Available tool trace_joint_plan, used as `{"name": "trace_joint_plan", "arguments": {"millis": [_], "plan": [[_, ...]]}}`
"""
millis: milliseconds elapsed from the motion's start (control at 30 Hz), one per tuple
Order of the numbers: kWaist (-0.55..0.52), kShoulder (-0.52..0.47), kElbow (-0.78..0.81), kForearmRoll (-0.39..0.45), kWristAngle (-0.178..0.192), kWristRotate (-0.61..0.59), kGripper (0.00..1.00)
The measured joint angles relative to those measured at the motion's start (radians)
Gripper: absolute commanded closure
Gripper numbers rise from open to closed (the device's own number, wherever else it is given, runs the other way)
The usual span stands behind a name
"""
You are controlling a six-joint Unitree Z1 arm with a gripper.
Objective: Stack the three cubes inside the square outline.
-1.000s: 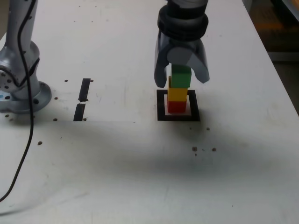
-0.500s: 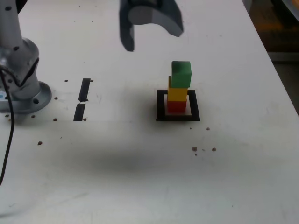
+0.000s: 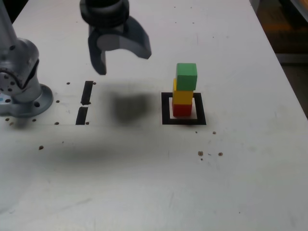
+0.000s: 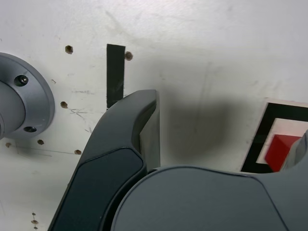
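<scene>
**Mia:** When you look at the exterior view, where are the 3 cubes?

**Ben:** They sit in 1 tower. The red cube [image 3: 182, 110] is at the bottom, inside the square outline [image 3: 166, 109]. The yellow cube [image 3: 182, 96] sits on it, and the green cube [image 3: 186, 76] is on top, pushed a little toward the exterior view's right.

**Mia:** And the gripper [image 3: 120, 58]?

**Ben:** It hangs in the air, well apart from the tower, on the exterior view's left. Its jaws are spread wide and it has nothing in it. Under it lies a dark shadow on the white table [image 3: 144, 183]. The 2 black tape strips [image 3: 87, 92] and the round arm base [image 3: 21, 82] are farther left.

**Mia:** What does the wrist view show?

**Ben:** One dark finger [image 4: 120, 159] fills the middle. Beside it I see 1 tape strip [image 4: 115, 74], the arm base [image 4: 24, 103], a corner of the square outline [image 4: 263, 137] and some red [image 4: 280, 151] inside it. No cube is between the jaws.
</scene>
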Motion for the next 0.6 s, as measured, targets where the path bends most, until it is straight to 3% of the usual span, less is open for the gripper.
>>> {"name": "trace_joint_plan", "arguments": {"millis": [233, 600], "plan": [[0.000, -0.021, 0.155, -0.134, -0.031, 0.003, 0.00], [0.000, -0.029, 0.234, -0.185, -0.061, 0.030, 0.01]]}}
